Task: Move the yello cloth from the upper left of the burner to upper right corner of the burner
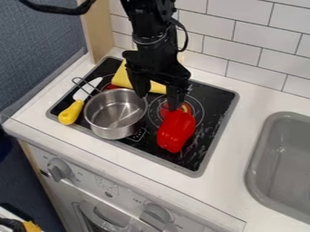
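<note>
So I'm holding my black two-finger claw (158, 102) wide open, the creased yellow cloth (123, 79) is lying behind the round steel pot (115, 114), and dropping straight down I'm probably knocking the glossy red pepper (176, 129)

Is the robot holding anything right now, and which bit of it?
Nothing, it seems. The gripper has its jaws spread apart, with some yellow cloth showing between them.
</note>
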Robot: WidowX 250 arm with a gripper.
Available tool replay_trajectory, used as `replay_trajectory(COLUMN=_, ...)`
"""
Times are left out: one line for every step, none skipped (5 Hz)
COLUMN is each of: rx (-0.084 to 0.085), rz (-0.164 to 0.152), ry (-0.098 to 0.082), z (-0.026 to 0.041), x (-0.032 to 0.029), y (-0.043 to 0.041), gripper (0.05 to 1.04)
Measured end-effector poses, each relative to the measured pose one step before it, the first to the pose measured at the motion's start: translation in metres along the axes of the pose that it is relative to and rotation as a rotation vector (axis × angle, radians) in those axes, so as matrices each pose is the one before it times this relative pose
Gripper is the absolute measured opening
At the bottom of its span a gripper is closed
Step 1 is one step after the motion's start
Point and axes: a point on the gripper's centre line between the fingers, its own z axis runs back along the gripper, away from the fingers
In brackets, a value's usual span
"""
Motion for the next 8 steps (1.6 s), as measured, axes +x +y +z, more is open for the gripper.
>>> replay_trajectory(rx=-0.0056, rz=0.0092, ry=0.0348, z=-0.0082, x=-0.00429, y=-0.00027, gripper=1.001)
replay_trajectory(rx=0.0277, rz=0.0578, ry=-0.041, z=0.01514, x=0.03175, y=0.02197, gripper=1.001)
replay_trajectory(rx=0.0184, rz=0.0888, ry=-0.0403, z=0.00472, x=0.03747, y=0.02734, gripper=1.001)
replay_trajectory(rx=0.0258, rz=0.0392, ry=0.0192, z=-0.01561, x=0.02473, y=0.01657, gripper=1.001)
replay_trajectory(rx=0.0134, rz=0.0063, ry=0.1014, z=-0.04088, x=0.00491, y=0.01331, gripper=1.001)
replay_trajectory(rx=0.0219, rz=0.0082, ry=0.0533, z=-0.01325, x=-0.00452, y=0.01132, gripper=1.0)
replay_trajectory(rx=0.0046, rz=0.007, ry=0.0461, z=-0.01837, x=-0.00202, y=0.01356, gripper=1.001)
replay_trajectory(rx=0.0039, rz=-0.0081, ry=0.0255, z=-0.0054, x=0.00045, y=0.0043, gripper=1.001)
